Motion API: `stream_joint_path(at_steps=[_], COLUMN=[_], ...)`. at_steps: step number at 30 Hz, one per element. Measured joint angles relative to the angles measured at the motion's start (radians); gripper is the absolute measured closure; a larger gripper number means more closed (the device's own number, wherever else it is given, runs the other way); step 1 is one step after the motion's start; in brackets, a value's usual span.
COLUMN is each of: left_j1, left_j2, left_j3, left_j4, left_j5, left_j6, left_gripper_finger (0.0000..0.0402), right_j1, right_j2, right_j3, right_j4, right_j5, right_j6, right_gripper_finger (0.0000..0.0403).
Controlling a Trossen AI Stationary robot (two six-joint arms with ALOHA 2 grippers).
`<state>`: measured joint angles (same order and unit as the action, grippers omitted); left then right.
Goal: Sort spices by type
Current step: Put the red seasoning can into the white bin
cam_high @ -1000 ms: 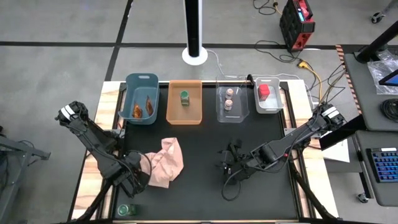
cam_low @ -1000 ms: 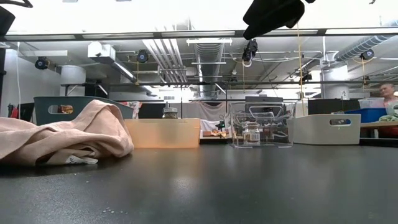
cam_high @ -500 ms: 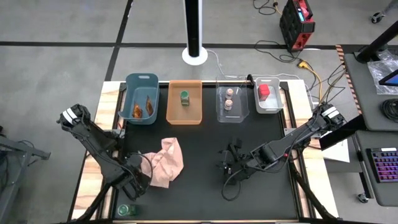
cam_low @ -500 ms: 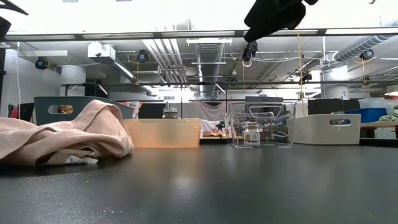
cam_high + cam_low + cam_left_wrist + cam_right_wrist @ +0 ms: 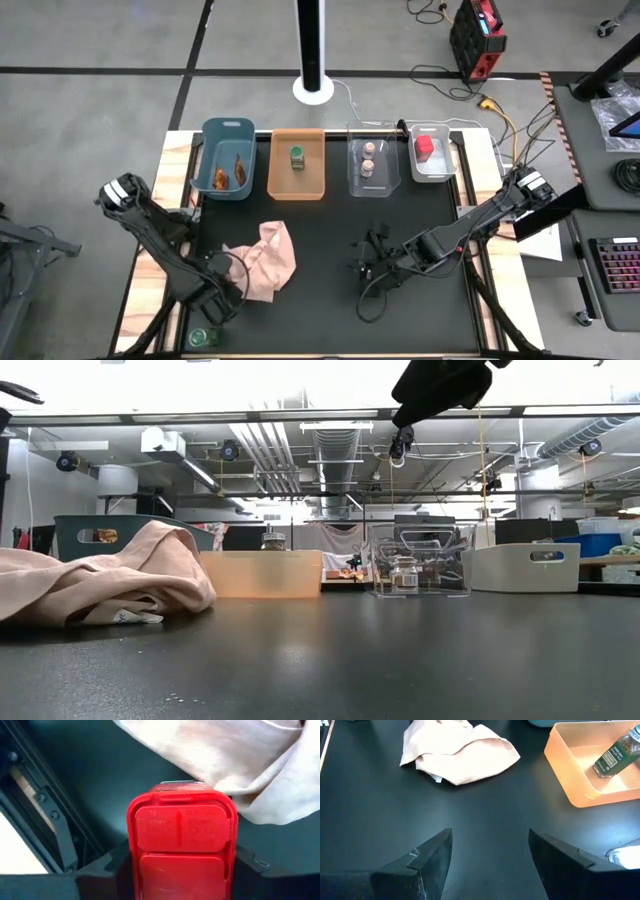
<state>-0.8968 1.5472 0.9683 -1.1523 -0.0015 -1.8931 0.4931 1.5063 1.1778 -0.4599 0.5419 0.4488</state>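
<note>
Closing my left gripper [image 5: 181, 885] on a red boxy container [image 5: 181, 845] at the near-left of the table, just beside the pink cloth [image 5: 265, 260]. In my left wrist view the container sits squarely between my fingers, its lid facing the camera; I judge the grip is on or nearly so, but I cannot tell whether the pads are pressing the walls. To do this well, I should squeeze evenly on the two flat sides, lift straight up clear of the cloth's fold, and not snag the fabric. A green-capped jar [image 5: 203, 338] lies near the table's front edge, close to me, unsorted.

Along the far edge, left to right: blue-grey bin [image 5: 210, 135] with orange-brown foil packets [image 5: 230, 176]; orange bin [image 5: 282, 185] with a green-capped jar [image 5: 297, 157]; clear bin [image 5: 353, 180] with two tiny tan-lidded jars [image 5: 368, 159]; white bin [image 5: 445, 170] with a red container [image 5: 424, 146]. Mine belongs there, by my judgement.

My right gripper [image 5: 490, 855] hovers mid-table, jaws apart, holding nothing.

Textures: hard glossy red plastic with a hinged flap lid; soft crumpled cloth; matte black tabletop; smooth translucent bin walls.
</note>
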Motion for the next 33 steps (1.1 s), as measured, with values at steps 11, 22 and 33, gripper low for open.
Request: stream_joint_path(at_steps=[11, 22, 33], left_j1=[-0.055, -0.040, -0.039], left_j2=[0.025, 0.330, 0.528], left_j3=[0.330, 0.798, 1.032], left_j4=[-0.130, -0.254, -0.302], left_j5=[-0.333, -0.804, -0.907], left_j6=[0.217, 0.653, 0.829], left_gripper_finger=[0.0209, 0.0209, 0.0209], right_j1=[0.076, 0.081, 0.063], right_j2=[0.082, 0.310, 0.423], right_j3=[-0.053, 0.114, 0.270], right_j4=[0.404, 0.738, 0.717], right_j5=[0.000, 0.000, -0.051], right_j6=[-0.302, -0.494, -0.584], right_gripper_finger=[0.0171, 0.0115, 0.0062])
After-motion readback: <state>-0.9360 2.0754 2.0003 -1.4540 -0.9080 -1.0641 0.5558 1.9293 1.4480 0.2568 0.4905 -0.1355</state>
